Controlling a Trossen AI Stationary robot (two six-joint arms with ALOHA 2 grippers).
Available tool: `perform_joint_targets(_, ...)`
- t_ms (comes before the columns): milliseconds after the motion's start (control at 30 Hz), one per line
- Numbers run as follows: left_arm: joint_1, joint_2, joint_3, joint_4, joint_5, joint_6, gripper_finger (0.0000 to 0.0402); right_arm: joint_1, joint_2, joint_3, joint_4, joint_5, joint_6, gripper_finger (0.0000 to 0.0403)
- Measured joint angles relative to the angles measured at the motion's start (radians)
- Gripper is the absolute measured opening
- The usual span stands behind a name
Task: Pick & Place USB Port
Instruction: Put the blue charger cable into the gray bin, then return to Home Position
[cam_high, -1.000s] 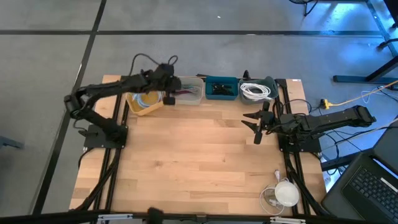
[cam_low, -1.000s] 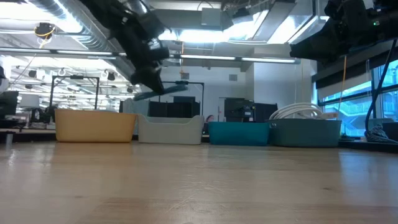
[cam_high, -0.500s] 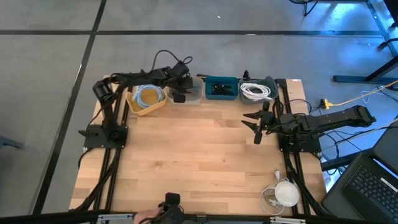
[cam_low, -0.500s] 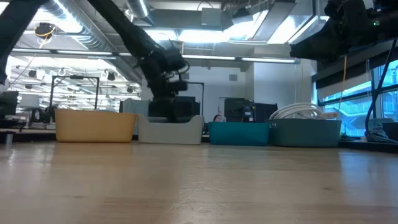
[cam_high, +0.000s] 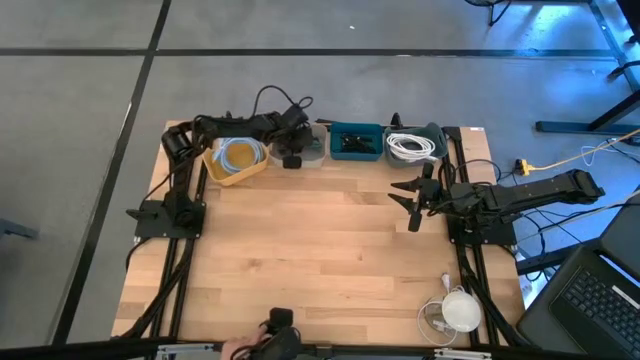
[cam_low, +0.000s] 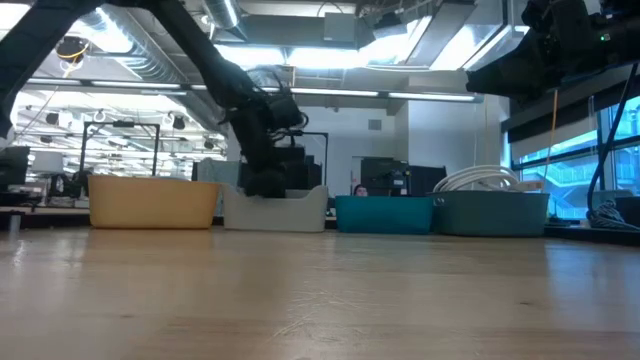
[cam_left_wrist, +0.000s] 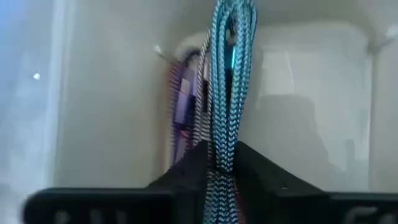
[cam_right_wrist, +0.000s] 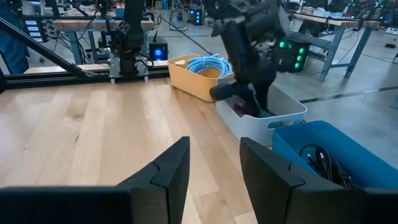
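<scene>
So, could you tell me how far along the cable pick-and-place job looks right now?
Done: the left gripper has clamped the blue braided cable and sits over the white bin. In hand: the cable hangs from its fingers into that bin, beside a purple cable, not yet released. Left: opening and withdrawing. The right gripper waits open above the table.

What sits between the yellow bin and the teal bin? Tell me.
The white bin sits between the yellow bin and teal bin, clearest in the high view. The left hand is lowered into it, shut on a blue braided cable.
</scene>
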Motion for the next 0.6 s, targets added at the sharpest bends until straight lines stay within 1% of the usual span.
perform_joint_targets(133,0.000,-0.056,0.001,0.020,0.001,-0.020,0.0117,0.000,0.000,0.000,0.000,0.000,0.000,0.0142)
perform_joint_targets(233,0.000,-0.083,0.000,0.001,0.000,-0.030,0.0148,0.000,0.000,0.000,0.000,0.000,0.000,0.0142)
perform_joint_targets(367,-0.009,-0.141,0.000,-0.026,0.000,-0.041,0.0175,0.000,0.000,0.000,0.000,0.000,0.000,0.0142)
perform_joint_targets(433,-0.020,-0.182,0.000,-0.047,0.019,-0.095,0.0181,0.000,0.000,0.000,0.000,0.000,0.000,0.0142)
perform_joint_targets(500,-0.034,-0.251,-0.001,-0.043,0.114,-0.187,0.0182,0.000,0.000,0.000,0.000,0.000,0.000,0.0142)
perform_joint_targets(600,-0.046,-0.359,0.002,0.040,0.341,-0.356,0.0177,0.000,0.000,0.000,0.000,0.000,0.000,0.0142)
